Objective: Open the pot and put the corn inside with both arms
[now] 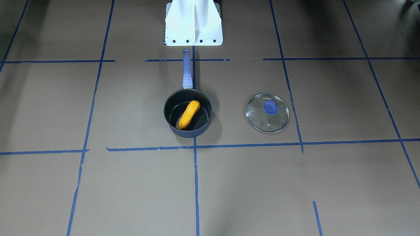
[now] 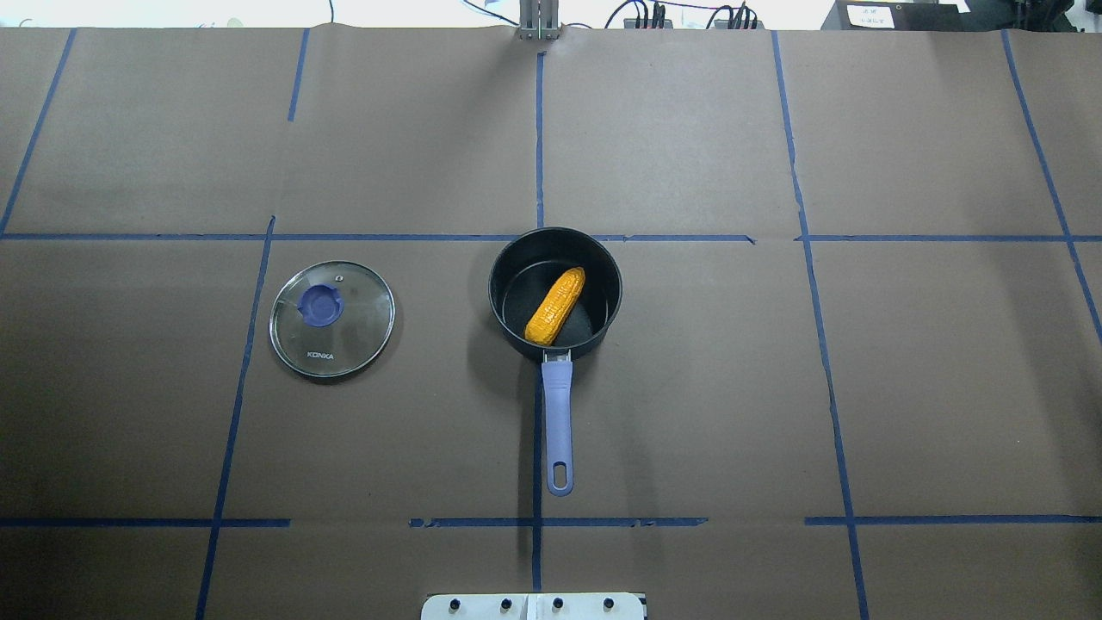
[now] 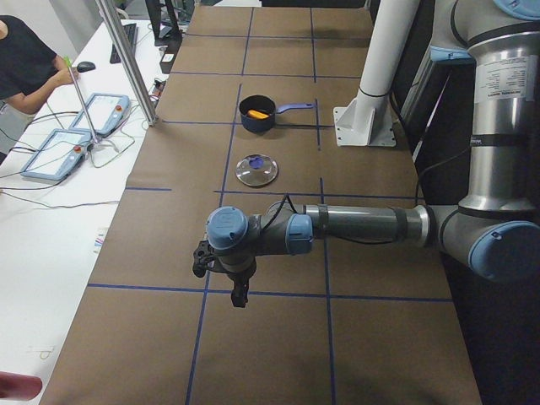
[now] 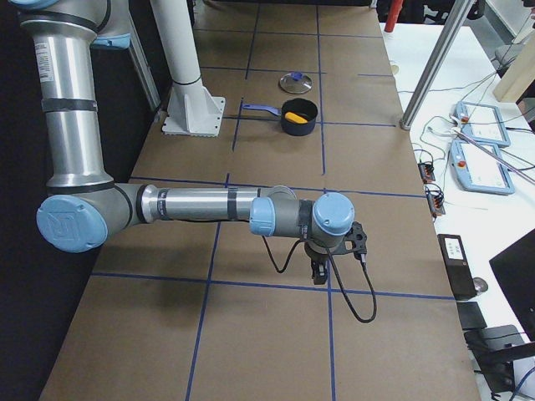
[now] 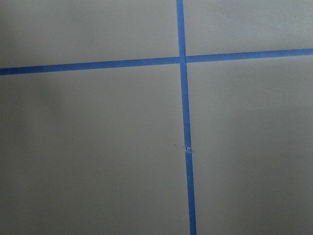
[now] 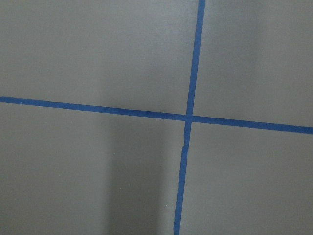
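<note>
The orange-yellow corn point(image 1: 189, 114) lies slanted inside the open dark pot point(image 1: 188, 132), whose purple handle point(image 1: 186, 68) points toward the robot's base. From overhead, the corn point(image 2: 555, 305) rests in the pot point(image 2: 551, 244). The glass lid point(image 2: 331, 331) with a blue knob lies flat on the table on the pot's left. My left gripper point(image 3: 239, 291) shows only in the exterior left view, far from the pot point(image 3: 256, 118). My right gripper point(image 4: 318, 271) shows only in the exterior right view, far from the pot point(image 4: 299, 117). I cannot tell if either is open or shut.
Brown paper with a blue tape grid point(image 2: 538, 138) covers the table. The white base stand point(image 1: 193, 23) is behind the pot's handle. Operator consoles point(image 3: 59, 152) and a person sit on a white bench beyond the table. Both wrist views show only paper and tape.
</note>
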Robot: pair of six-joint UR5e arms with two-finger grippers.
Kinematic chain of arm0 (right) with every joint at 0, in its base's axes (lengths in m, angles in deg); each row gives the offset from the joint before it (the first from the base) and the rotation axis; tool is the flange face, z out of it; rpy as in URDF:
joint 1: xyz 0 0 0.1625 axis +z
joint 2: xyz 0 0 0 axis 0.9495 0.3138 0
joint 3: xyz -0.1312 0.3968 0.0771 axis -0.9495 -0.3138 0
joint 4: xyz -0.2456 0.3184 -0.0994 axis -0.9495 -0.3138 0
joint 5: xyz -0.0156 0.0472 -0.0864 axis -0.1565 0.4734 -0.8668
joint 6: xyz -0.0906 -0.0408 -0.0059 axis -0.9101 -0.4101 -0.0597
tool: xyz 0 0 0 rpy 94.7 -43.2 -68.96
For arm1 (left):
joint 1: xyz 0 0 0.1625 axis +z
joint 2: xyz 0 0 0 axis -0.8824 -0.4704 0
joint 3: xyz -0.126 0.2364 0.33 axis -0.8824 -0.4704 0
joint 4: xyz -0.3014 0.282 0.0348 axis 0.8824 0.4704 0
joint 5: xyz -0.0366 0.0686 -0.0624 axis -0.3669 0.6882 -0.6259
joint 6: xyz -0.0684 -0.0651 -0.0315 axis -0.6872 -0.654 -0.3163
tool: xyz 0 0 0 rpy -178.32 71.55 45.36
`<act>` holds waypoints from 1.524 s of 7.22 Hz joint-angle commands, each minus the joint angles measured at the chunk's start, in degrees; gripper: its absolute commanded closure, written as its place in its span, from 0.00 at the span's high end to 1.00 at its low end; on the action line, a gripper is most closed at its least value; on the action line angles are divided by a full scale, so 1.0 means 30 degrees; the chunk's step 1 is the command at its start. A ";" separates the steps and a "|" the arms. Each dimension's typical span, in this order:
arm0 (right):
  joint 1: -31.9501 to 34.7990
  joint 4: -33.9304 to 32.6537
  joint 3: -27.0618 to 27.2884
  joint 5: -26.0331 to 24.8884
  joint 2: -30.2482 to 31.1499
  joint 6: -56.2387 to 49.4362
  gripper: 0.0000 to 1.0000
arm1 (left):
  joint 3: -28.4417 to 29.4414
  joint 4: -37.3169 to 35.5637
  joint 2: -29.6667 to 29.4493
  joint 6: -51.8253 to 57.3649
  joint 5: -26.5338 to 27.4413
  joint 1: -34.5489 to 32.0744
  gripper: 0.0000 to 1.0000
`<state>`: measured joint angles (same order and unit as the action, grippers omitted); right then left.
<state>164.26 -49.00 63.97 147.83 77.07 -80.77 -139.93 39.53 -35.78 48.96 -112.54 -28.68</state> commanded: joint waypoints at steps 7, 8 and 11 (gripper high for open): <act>0.0234 0.0845 -0.0697 -0.0784 0.0447 0.0209 1.00 | -0.0043 -0.0025 0.0016 0.0004 0.0051 0.0000 1.00; 0.0263 0.0845 -0.0668 -0.0785 0.0446 0.0267 1.00 | -0.0043 -0.0025 0.0016 0.0004 0.0051 0.0000 1.00; 0.0263 0.0845 -0.0668 -0.0755 0.0446 0.0327 1.00 | -0.0013 -0.0025 -0.0013 0.0004 0.0080 0.0000 1.00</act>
<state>165.04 -46.46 61.96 145.56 78.41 -79.79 -139.93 39.47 -35.78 48.97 -112.31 -28.68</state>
